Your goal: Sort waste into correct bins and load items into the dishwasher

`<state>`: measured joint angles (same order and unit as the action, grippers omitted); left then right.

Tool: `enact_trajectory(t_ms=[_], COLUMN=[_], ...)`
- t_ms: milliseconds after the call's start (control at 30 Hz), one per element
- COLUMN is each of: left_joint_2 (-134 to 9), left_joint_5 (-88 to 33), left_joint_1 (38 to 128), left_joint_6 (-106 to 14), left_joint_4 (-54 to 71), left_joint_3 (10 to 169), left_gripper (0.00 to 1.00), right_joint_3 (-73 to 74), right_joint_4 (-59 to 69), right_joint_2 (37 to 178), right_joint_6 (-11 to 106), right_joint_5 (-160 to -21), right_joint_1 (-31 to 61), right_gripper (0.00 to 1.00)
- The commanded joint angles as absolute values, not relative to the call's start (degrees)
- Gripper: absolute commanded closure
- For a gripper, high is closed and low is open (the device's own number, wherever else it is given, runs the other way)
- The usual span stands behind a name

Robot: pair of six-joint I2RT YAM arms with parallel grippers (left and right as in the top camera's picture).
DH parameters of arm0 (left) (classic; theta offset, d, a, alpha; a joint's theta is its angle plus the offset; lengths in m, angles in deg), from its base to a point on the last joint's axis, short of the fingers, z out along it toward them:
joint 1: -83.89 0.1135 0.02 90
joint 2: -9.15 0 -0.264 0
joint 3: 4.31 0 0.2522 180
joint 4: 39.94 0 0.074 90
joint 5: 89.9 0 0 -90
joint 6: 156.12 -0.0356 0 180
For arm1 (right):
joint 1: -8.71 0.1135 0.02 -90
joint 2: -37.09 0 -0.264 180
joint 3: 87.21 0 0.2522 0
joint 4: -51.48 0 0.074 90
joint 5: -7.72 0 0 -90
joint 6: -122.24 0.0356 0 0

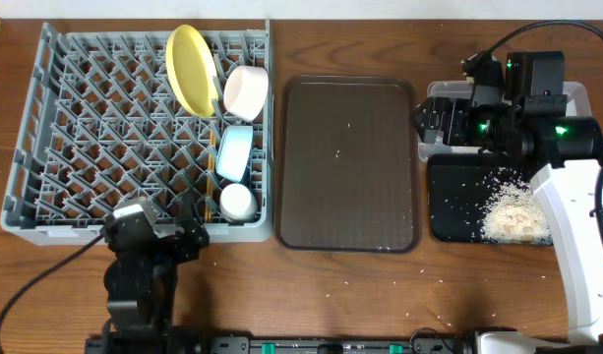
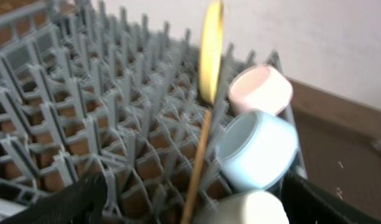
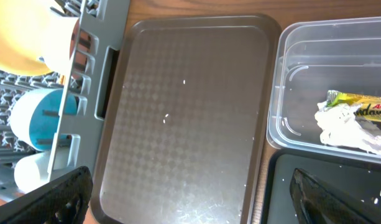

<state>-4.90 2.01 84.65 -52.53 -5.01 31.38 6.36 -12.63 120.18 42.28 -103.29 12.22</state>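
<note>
A few loose whitish rice crumbs (image 1: 441,317) lie scattered on the near edge of the brown wooden desk (image 1: 380,295). At near left, the left pincer (image 2: 202,202) hangs over the near side of the large square grey plastic dish rack (image 1: 85,128), fingers spread wide and pinching nothing. Along the rack's right side, from near to far, sit a small white cup (image 1: 236,202), a light blue bowl (image 1: 234,152) on its side, and a white bowl (image 1: 246,91), also on its side. Thin wooden chopsticks (image 2: 199,155) lie among the pegs just left of them. A round yellow plate (image 1: 188,69) stands on edge toward the far side.

A brown rectangular serving tray (image 1: 348,162) lies in the middle, dotted with a few crumbs. At near right, a shallow black rectangular tray (image 1: 449,211) holds a heap of rice. Beyond it, the right pincer (image 3: 196,199) hovers spread and empty above the left edge of the bins. Farthest right, a clear rectangular plastic container (image 3: 302,81) holds a small green-and-orange snack wrapper (image 3: 358,106) on some crumpled white material.
</note>
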Motion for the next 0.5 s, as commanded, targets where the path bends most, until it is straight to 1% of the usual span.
enact_trajectory(t_ms=[0,267,467], left_joint_2=[0.70,9.09,9.05], left_joint_5=[2.54,2.52,1.84], left_joint_1=[87.51,91.86,91.84], left_joint_6=[-54.37,-56.91,-58.85], left_joint_4=[-8.44,-9.84,-18.54], left_joint_3=[27.05,21.02,17.74], left_gripper=[0.10,0.10,0.10], right_joint_3=[6.71,6.71,6.71], right_joint_4=[-12.69,-12.69,-12.69], right_joint_2=[120.35,120.35,120.35], right_joint_6=[42.28,42.28,42.28], right_joint_5=[-103.64,-103.64,-103.64], right_joint_1=[12.41,12.41,12.41], right_gripper=[0.01,0.01,0.01])
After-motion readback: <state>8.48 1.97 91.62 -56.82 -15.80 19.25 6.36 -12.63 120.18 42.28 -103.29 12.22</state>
